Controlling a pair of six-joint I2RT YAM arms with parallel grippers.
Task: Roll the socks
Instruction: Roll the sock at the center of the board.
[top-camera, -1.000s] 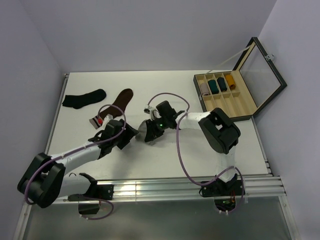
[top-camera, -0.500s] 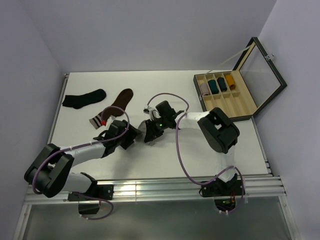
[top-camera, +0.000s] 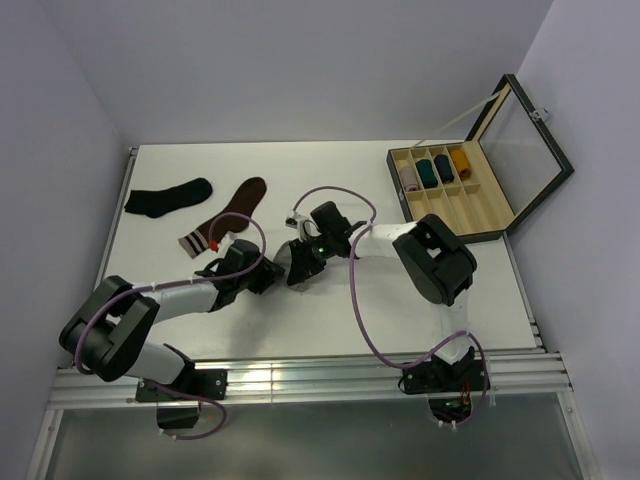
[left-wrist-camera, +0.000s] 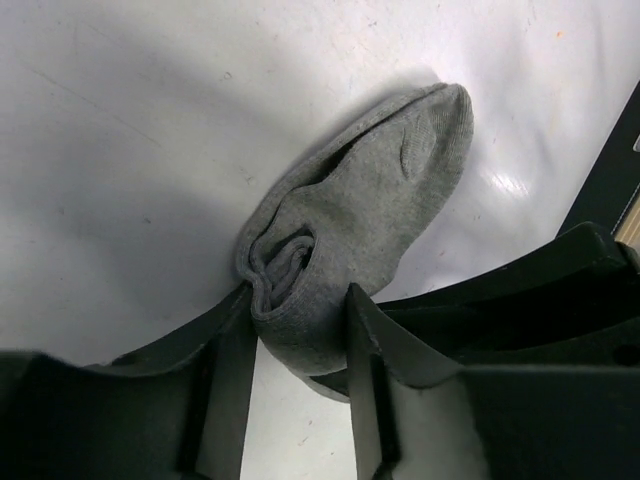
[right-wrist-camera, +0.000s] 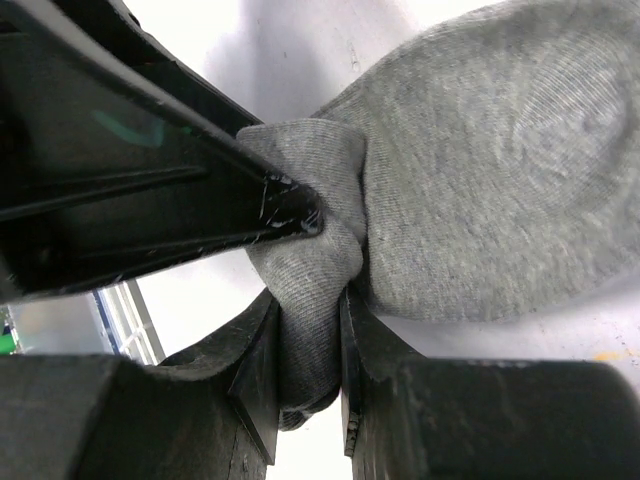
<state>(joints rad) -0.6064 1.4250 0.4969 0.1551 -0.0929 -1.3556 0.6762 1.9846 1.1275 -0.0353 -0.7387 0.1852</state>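
The light grey sock (left-wrist-camera: 370, 190) lies partly rolled on the white table between my two grippers; it also shows in the top view (top-camera: 283, 257). My left gripper (left-wrist-camera: 300, 335) has the rolled end of the sock between its fingers, which touch it on both sides. My right gripper (right-wrist-camera: 308, 345) is shut tight on a bunched fold of the same sock (right-wrist-camera: 490, 180). In the top view, the left gripper (top-camera: 264, 274) and the right gripper (top-camera: 297, 264) meet at the sock. The dusty pink sock is not in view as a loose sock.
A plain black sock (top-camera: 167, 197) and a dark brown sock with a pale striped cuff (top-camera: 228, 211) lie at the back left. An open wooden box (top-camera: 455, 192) at the back right holds several rolled socks, one of them pink (top-camera: 408, 178).
My left arm has moved right, bringing its gripper up to the grey sock beside the right gripper. The right gripper has stayed in place on the sock.
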